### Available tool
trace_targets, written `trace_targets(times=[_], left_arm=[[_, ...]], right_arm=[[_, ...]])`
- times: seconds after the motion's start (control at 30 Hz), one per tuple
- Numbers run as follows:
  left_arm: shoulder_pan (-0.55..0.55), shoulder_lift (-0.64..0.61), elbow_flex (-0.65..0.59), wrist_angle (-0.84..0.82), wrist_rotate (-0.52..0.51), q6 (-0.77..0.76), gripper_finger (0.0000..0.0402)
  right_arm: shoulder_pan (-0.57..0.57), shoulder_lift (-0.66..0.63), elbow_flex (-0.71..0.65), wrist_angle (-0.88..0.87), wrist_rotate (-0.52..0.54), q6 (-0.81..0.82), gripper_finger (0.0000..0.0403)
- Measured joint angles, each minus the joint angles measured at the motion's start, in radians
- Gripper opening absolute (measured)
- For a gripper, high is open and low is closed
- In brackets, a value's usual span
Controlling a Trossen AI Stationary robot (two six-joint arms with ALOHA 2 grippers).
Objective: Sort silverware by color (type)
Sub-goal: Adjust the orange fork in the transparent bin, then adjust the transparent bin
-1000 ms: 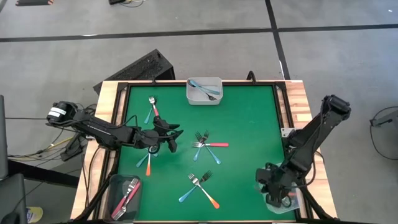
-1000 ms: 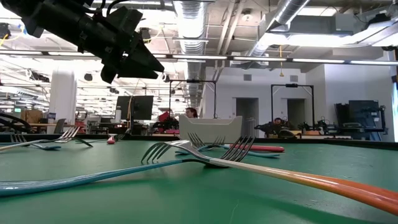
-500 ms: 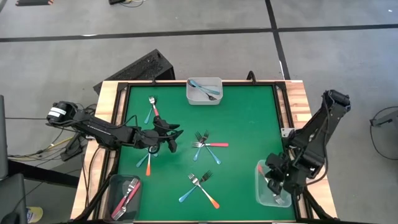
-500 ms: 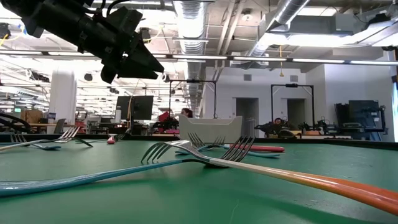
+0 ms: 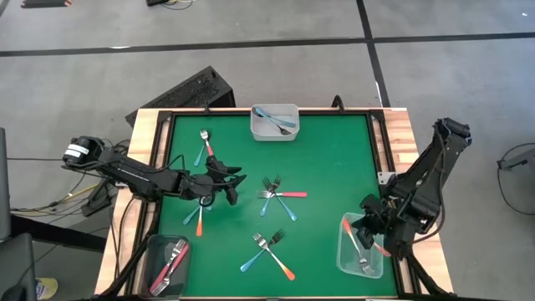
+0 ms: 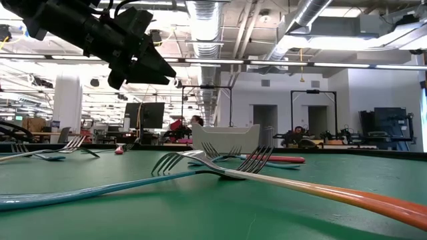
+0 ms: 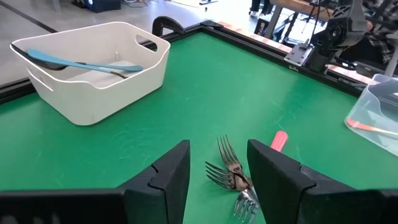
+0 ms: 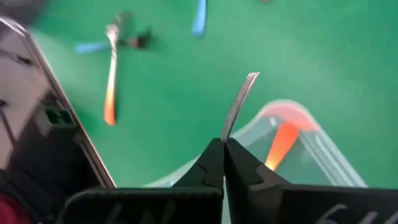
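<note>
One orange fork (image 8: 239, 106) is clamped in the right tool (image 5: 374, 237), which has lifted off the clear container (image 5: 362, 246) at the desk's (image 5: 334, 159) front-right corner, so the drop hasn't happened yet. Left tool (image 7: 219, 167), fingers apart, hovers left of the crossed forks (image 5: 272, 191) mid-desk; nothing blocks either arm.
</note>
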Motion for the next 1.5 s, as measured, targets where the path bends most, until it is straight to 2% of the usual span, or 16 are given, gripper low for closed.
trace_targets(times=[0.2,0.3,0.37,0.53,0.77,0.97,1.07,1.3,1.37,1.5], left_arm=[[0.0,0.0,0.0,0.0,0.0,-0.003,0.0146],[0.0,0.0,0.0,-0.001,0.0,-0.003,0.0146],[0.0,0.0,0.0,-0.008,0.001,-0.003,0.0146],[-0.001,0.0,0.0,-0.032,0.001,-0.004,0.0146],[-0.001,0.0,0.0,-0.033,-0.006,-0.003,0.0146],[0.0,0.0,0.0,-0.029,-0.007,0.002,0.0146],[0.0,0.0,0.0,-0.026,-0.007,0.002,0.0146],[0.0,0.0,0.0,-0.024,-0.008,0.002,0.0146],[0.0,0.0,0.0,-0.024,-0.007,0.002,0.0146],[0.0,0.0,0.0,-0.024,-0.006,0.002,0.0146]], right_arm=[[0.014,-0.059,0.0,-0.004,0.19,0.049,0.0014],[0.013,-0.047,0.0,0.0,0.21,0.086,0.0014],[0.013,-0.019,0.0,0.012,0.174,0.104,0.0014],[0.024,0.085,0.0,0.039,0.0,0.164,0.002],[0.033,0.171,0.0,0.011,-0.156,0.224,0.0065],[0.033,0.156,0.0,-0.019,-0.185,0.21,0.0108],[0.029,0.134,0.0,-0.021,-0.148,0.211,0.0122],[-0.011,0.118,0.001,0.106,0.056,0.024,0.0124],[-0.053,0.137,0.001,0.134,0.036,-0.046,0.012],[-0.137,0.198,0.001,0.207,-0.078,-0.257,0.0113]])
